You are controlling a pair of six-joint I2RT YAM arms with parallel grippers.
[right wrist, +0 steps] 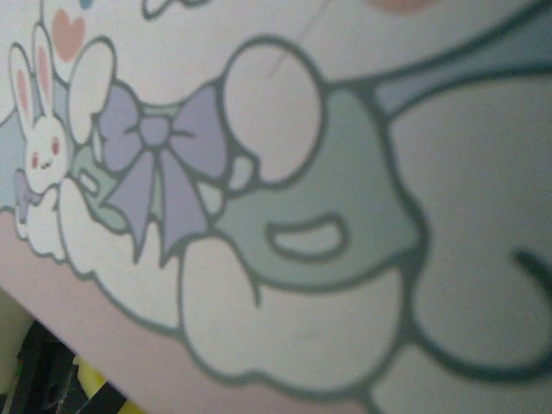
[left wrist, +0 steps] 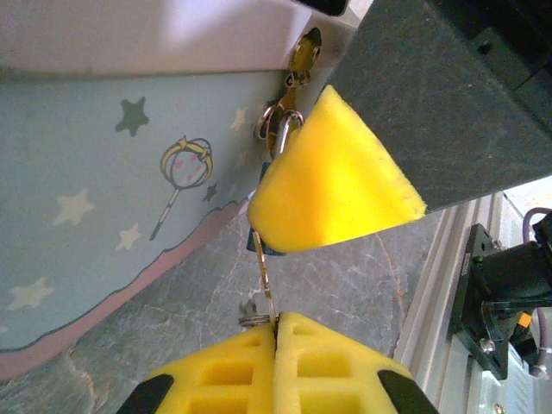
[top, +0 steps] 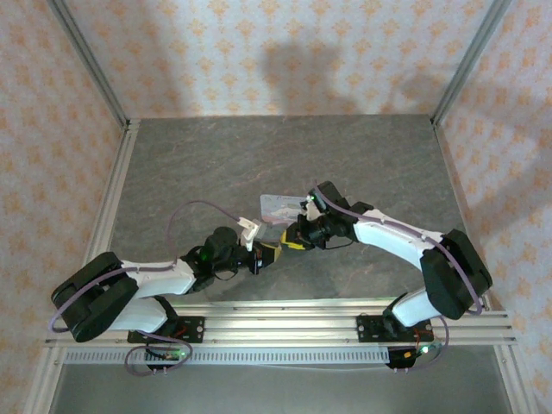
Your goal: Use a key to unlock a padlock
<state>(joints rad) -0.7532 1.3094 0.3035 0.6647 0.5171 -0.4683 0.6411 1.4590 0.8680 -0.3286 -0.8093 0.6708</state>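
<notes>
In the left wrist view my left gripper is shut on the head of the thin metal key, a small ring beside it. The key's shaft runs up into the dark-blue padlock. Most of the padlock is hidden behind a yellow finger of my right gripper, which lies over it; the other finger is hidden. The metal shackle hooks into the clasp of the pale-blue tin. From above, the left gripper and right gripper meet at the tin's near edge.
The tin's cartoon lid sits close under the right wrist camera. An aluminium rail runs along the table's near edge, close behind both grippers. Metal frame posts border the grey stone-patterned table at left and right.
</notes>
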